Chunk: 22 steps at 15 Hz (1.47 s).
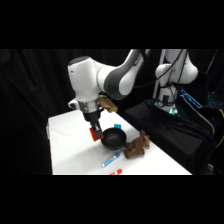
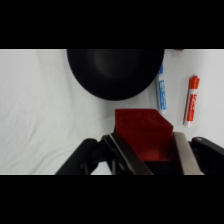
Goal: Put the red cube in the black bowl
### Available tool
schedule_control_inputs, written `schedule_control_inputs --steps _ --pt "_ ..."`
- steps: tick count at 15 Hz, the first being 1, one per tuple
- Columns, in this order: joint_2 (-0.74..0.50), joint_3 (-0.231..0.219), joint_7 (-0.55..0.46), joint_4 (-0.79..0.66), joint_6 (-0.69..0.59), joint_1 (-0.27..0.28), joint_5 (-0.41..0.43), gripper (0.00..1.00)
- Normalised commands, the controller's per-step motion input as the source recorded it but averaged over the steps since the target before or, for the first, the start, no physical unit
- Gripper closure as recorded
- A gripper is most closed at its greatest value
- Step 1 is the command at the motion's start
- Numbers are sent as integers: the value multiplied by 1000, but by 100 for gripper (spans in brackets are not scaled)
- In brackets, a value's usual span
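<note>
Holding the red cube (image 2: pixel 143 134) between its two fingers, the end effector (image 1: pixel 95 133) hangs just left of the black bowl (image 1: pixel 113 139) in the side view, with the cube lifted off the tabletop (image 1: pixel 75 150). From the wrist view the fingers are closed against the cube's sides, and the bowl (image 2: pixel 115 72) lies ahead of it, not yet beneath it. The step in hand looks like the carry to the bowl. Done well, the arm would travel sideways until the cube sits over the bowl's middle rather than its rim, keeping enough height to clear the rim, then lower a little before letting go so the cube does not bounce out. A blue marker (image 2: pixel 161 92) and a red marker (image 2: pixel 191 100) lie beside the bowl, and a brown plush toy (image 1: pixel 137 146) sits on its far side; none blocks the path.
</note>
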Motion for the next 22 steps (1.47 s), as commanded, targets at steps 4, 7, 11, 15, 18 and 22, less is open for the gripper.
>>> schedule_control_inputs --steps 4,7,11,15,18,22 --pt "-354 -21 2 -420 78 -62 -78 74" --pt "-270 -3 -8 -400 135 -65 -45 74" --pt "-245 13 -28 -398 219 -47 -16 74" --pt "-219 31 -81 -345 252 -61 56 74" --pt "-197 40 -122 -323 339 -77 105 74" --pt "-114 53 -163 -277 423 -87 142 74"
